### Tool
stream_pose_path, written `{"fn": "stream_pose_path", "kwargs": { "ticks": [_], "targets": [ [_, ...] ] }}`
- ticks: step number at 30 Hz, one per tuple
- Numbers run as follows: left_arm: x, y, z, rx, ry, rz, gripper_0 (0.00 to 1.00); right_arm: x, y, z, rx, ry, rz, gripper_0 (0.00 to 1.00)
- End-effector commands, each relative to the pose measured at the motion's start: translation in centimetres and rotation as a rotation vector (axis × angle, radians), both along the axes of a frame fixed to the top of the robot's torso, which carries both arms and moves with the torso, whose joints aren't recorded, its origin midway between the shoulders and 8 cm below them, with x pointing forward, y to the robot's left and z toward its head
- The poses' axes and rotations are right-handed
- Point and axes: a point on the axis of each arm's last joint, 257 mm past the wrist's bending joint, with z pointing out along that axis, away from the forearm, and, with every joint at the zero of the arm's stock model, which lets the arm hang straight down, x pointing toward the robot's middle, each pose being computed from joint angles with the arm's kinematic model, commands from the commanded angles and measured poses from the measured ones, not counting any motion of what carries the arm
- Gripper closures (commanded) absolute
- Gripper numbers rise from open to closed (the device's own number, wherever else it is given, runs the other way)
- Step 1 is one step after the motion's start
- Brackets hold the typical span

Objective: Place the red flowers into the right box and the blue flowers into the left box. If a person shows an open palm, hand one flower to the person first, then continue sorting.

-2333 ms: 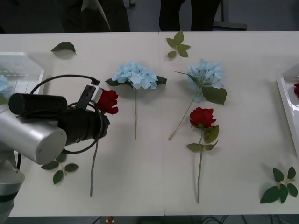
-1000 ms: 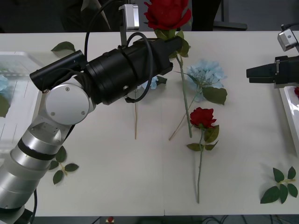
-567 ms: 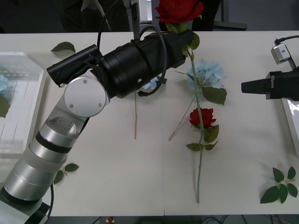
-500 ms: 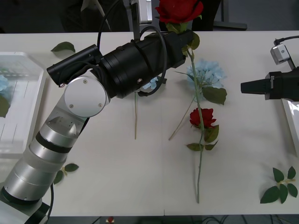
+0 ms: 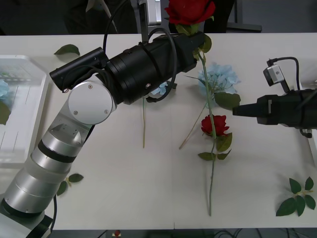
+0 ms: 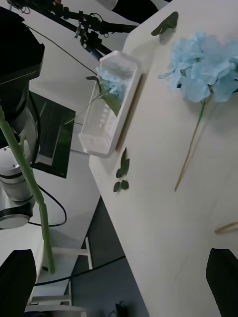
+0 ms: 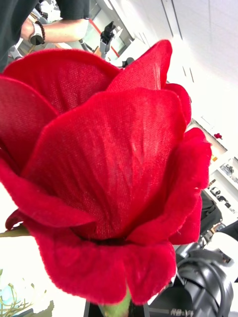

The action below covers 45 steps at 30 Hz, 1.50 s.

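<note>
Rose (image 5: pixel 190 10) hangs raised over the table's far side in the left pincer (image 5: pixel 194 38), stem dangling downward, while the right pincer (image 5: pixel 237 111), spread wide, points toward that stem from its right.

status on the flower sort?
Done: one blue flower lies in the left box. In hand: left end effector holds a rose aloft; right end effector is open, beside its stem. Left: a rose and two blue flowers on the table.
</note>
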Motion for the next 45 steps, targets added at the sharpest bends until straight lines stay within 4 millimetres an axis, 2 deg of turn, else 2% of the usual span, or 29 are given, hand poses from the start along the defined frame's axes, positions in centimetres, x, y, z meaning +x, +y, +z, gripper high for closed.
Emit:
{"fn": "stream_pose_path", "kwargs": {
  "ticks": [1,8,16,25,27,30,31,32,33,35,36,45],
  "targets": [
    [-0.9,-0.9,2.5,-0.043,-0.024,-0.023,1.0,-0.7,3.0,2.3,0.057,-0.08,0.064,0.0],
    [-1.0,-1.0,2.4,-0.047,-0.016,-0.029,1.0,-1.7,6.3,3.3,0.119,-0.082,0.103,0.0],
    [-1.0,-1.0,2.5,-0.047,-0.018,-0.03,1.0,-2.6,9.8,3.5,0.141,-0.093,0.119,0.0],
    [-1.0,-1.0,2.4,-0.047,-0.016,-0.029,1.0,-3.6,11.8,3.7,0.153,-0.095,0.138,0.0],
    [-1.0,-1.0,2.5,-0.047,-0.018,-0.03,1.0,-3.5,12.0,3.5,0.139,-0.104,0.134,0.11],
    [-1.0,-1.0,2.4,-0.047,-0.016,-0.029,1.0,-3.5,12.1,3.3,0.137,-0.1,0.13,0.44],
    [-1.0,-1.1,2.4,-0.045,-0.017,-0.03,1.0,-3.4,12.2,3.4,0.139,-0.1,0.13,0.61],
    [-1.1,-1.1,2.4,-0.046,-0.017,-0.031,1.0,-3.4,12.1,3.4,0.138,-0.099,0.13,0.69],
    [-1.1,-1.1,2.4,-0.046,-0.017,-0.031,1.0,-3.5,12.3,3.3,0.139,-0.095,0.132,0.83],
    [-1.1,-1.1,2.4,-0.046,-0.017,-0.033,1.0,-3.5,12.2,3.3,0.136,-0.094,0.131,0.97],
    [-1.1,-1.2,2.4,-0.047,-0.016,-0.033,1.0,-3.5,12.2,3.2,0.135,-0.091,0.13,1.0],
    [-1.1,-1.1,2.4,-0.049,-0.015,-0.034,1.0,-3.4,12.2,3.2,0.135,-0.089,0.13,1.0]
  ]
}}
